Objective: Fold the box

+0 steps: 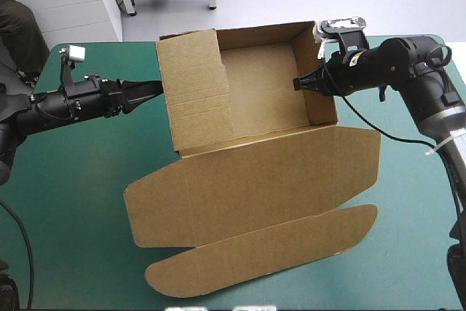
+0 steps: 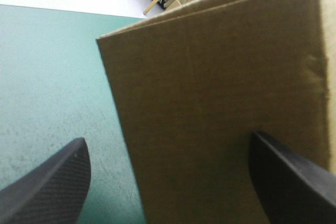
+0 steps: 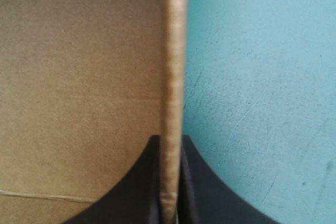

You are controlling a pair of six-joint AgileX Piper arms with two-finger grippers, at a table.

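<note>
The brown box stands at the table's far middle as an open tray with raised walls. Its lid and front flap lie flat toward the near edge. My left gripper is open at the outer face of the left wall. In the left wrist view the wall rises just ahead of the left gripper, its edge between the spread fingers. My right gripper is shut on the right wall. In the right wrist view the right gripper pinches the wall's edge, with the box's inside to one side.
The teal-green cover shows on the left of the lid and also on the right of it. The box's back wall stands near the table's far edge.
</note>
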